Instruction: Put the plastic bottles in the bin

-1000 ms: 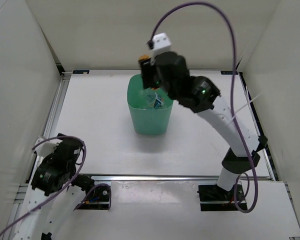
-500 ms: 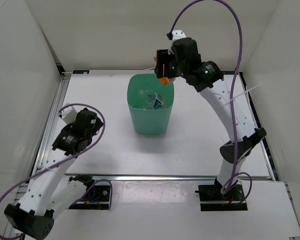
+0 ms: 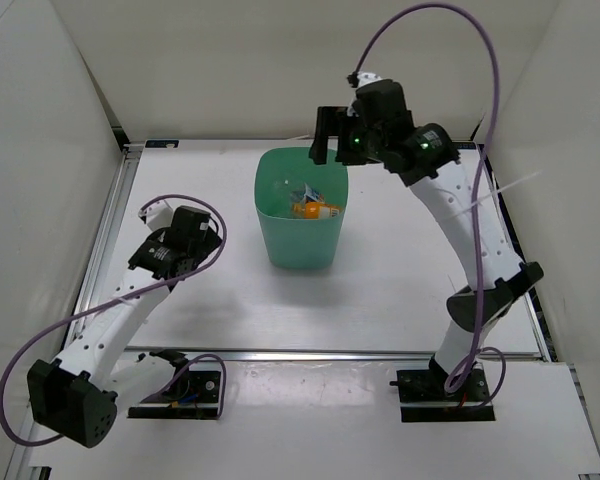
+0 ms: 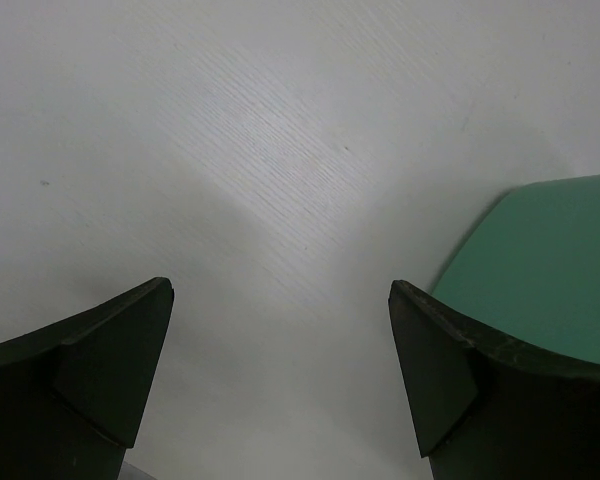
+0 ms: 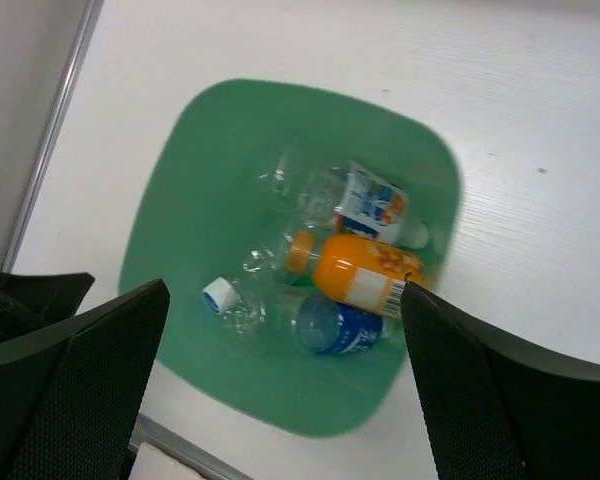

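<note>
- Bin (image 3: 300, 238): mint-green, upright on the white table (image 3: 410, 265), at about 12 o'clock from the table's middle in the top view. Its open mouth faces up and its rim is a rounded square.
- Orange bottle (image 5: 365, 275): stubby, lying on its side inside the bin, at about 4 o'clock from the bin's middle in the right wrist view. It rests on top of the other bottles, cap toward 9 o'clock.
- White-labelled bottle (image 5: 368, 200): clear, inside the bin at about 1 o'clock, just beside the orange bottle.
- Blue-labelled bottle (image 5: 338, 327): clear, inside the bin at about 5 o'clock, touching the underside of the orange bottle.
- Plain bottle (image 5: 235, 300): clear with a white cap, inside the bin at about 8 o'clock.
- Green bottle: cannot be made out for certain among the others.
- Right gripper (image 5: 285, 288): raised over the bin, above its rim at about 1 o'clock in the top view. Its fingers are spread wide with nothing between them.
- Left gripper (image 4: 280, 290): at 9 o'clock from the bin and apart from it, over bare table. Its fingers are parted and empty, and the bin wall shows at 3 o'clock in its own view.
</note>
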You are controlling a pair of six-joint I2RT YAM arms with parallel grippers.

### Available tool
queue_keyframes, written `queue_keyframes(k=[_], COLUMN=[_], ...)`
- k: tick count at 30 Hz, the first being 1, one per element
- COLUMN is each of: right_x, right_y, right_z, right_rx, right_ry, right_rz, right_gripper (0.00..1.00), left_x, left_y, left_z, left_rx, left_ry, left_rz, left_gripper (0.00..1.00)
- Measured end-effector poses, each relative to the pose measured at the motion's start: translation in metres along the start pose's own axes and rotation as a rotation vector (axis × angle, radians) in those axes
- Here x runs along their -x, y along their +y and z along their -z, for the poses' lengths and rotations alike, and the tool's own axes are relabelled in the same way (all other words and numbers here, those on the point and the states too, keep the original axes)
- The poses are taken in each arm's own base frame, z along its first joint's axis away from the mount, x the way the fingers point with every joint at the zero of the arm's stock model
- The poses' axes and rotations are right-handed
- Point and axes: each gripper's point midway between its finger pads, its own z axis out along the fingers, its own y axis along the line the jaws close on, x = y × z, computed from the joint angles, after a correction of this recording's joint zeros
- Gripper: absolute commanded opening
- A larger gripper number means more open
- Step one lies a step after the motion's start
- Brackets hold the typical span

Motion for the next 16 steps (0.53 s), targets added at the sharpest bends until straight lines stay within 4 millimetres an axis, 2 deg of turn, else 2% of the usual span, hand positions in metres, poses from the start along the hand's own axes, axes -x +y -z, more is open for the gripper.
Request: queue_keyframes(k=[3,6,8,10,12,14,16], right_x=[0.011,0.032,0.038,0.03,0.011,-0.004,-0.009], right_y=[-0.027,-0.07,-0.103,-0.135,-0.153,-0.155,-0.154], right_z=[0.022,0.047,0.061,0.066,0.064,0.058,0.058], right_rx=[-0.056,-0.108,-0.102,-0.114,-0.116,-0.088,-0.063], right_ry=[-0.014,-0.035,-0.022,0.012,0.08,0.139,0.163], right_rz=[-0.052,-0.15,-0.234,-0.302,-0.35,-0.377,-0.392], right_gripper=[1.0,1.0,1.0,1.0,1.0,1.0,1.0], left_x=[-0.005,-0.003,0.0,0.0,-0.001,-0.001,0.0], left_y=[-0.004,-0.006,-0.006,-0.006,-0.005,-0.004,-0.003], left_z=[-0.005,-0.011,-0.015,-0.017,-0.018,-0.018,-0.019], left_rx=[0.0,-0.006,-0.005,-0.009,-0.012,-0.014,-0.016], left_ry=[0.051,0.102,0.122,0.139,0.152,0.156,0.155], left_rz=[-0.002,0.019,0.021,0.011,0.004,-0.009,-0.023], left_gripper=[1.0,1.0,1.0,1.0,1.0,1.0,1.0])
